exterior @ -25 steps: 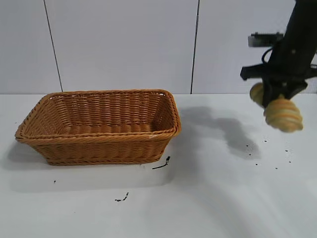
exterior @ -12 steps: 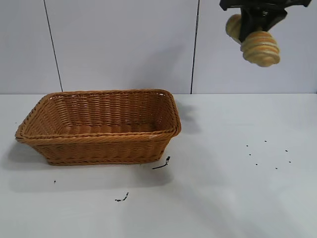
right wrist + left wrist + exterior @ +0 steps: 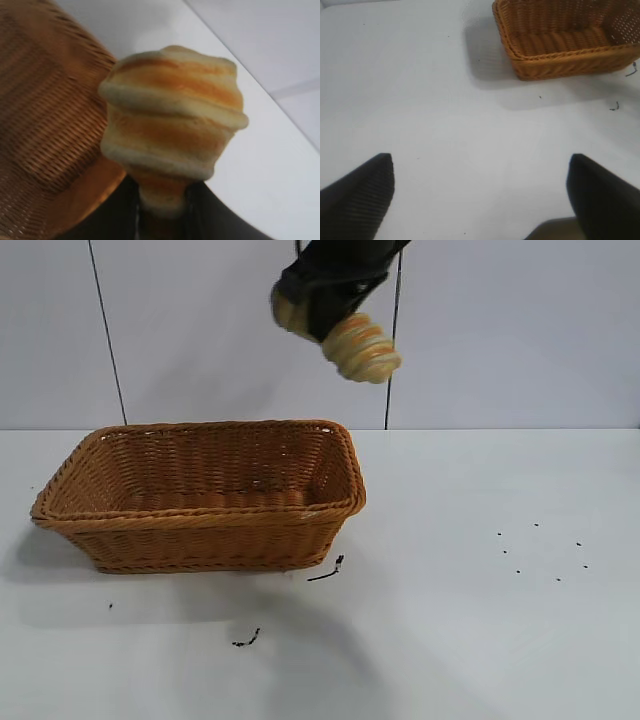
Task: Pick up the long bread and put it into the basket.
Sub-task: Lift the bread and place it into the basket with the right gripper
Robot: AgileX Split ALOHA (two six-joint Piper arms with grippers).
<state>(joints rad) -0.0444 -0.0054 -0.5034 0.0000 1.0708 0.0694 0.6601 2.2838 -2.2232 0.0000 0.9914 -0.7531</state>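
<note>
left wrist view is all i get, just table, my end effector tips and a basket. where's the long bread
Observer: The long bread is in the air, clamped in the right end effector, high above the right end of the basket in the exterior view.
Operator: anything in the basket yet
Observer: No. The exterior view shows only bare wicker inside.
Operator: is the grip solid
Observer: The right wrist view shows dark fingers on both sides of the loaf's middle, and the exterior view shows bread sticking out on both sides of the grip.
Operator: my arm in the way?
Observer: The left end effector does not appear in the exterior view at all.
</note>
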